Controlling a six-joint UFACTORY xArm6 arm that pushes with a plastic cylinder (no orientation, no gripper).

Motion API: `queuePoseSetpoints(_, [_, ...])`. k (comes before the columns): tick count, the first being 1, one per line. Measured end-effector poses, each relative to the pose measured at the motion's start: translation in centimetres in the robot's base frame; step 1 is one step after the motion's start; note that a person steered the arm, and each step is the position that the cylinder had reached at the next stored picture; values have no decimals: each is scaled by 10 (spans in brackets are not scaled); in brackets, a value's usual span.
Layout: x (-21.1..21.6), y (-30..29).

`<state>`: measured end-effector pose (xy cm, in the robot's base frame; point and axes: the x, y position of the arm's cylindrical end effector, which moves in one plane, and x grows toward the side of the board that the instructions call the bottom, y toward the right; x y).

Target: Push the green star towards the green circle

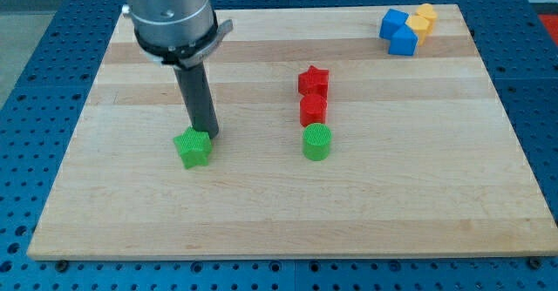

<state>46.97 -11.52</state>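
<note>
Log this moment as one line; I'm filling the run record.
tip at green star's upper right edge | green circle to view's right, apart | red blocks above circle | push not done

We see a pale, matt wooden board, ridged plastic-looking green star, and brushed-metal arm housing.

Wooden board laid on a blue perforated bench. 8 blocks are carried. Green star found touching my tip, just below-left of it. Green circle set well right of the tip; red block and red star lined above. Blue and yellow blocks clustered far upper right.
</note>
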Motion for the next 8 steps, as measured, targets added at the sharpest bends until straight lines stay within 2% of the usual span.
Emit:
queuePoseSetpoints(1, [17, 0])
queuePoseSetpoints(3, [-13, -11])
queuePoseSetpoints(4, [7, -28])
queuePoseSetpoints(8, [79, -35])
